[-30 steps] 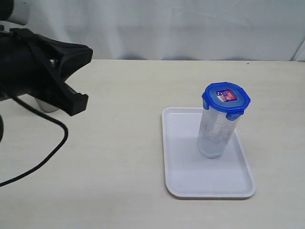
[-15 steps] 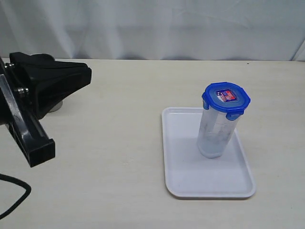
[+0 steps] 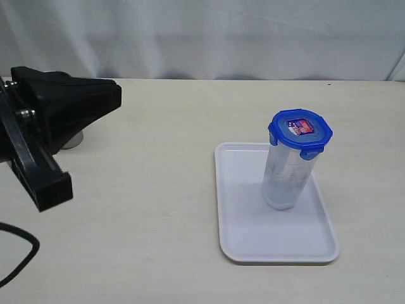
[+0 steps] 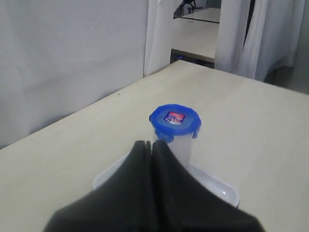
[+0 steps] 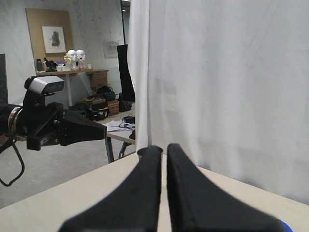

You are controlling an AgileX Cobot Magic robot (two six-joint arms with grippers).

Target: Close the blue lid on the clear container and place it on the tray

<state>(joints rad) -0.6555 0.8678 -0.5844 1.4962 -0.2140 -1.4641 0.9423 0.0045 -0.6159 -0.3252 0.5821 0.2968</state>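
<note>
The clear container (image 3: 282,183), upright with the blue lid (image 3: 300,132) seated on its rim, stands on the tray (image 3: 253,247) nearer that tray's far right corner. The tray lies on the desk's right half, close to the near edge. Left gripper (image 4: 148,144) (over the desk's left edge): jaws pressed together, empty, well apart from the container. Right gripper (image 5: 163,147): jaws drawn together on nothing, a thin slit between them.

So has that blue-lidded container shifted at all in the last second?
No. The clear container stands on the same spot of the tray as before, upright, with the blue lid on.
</note>
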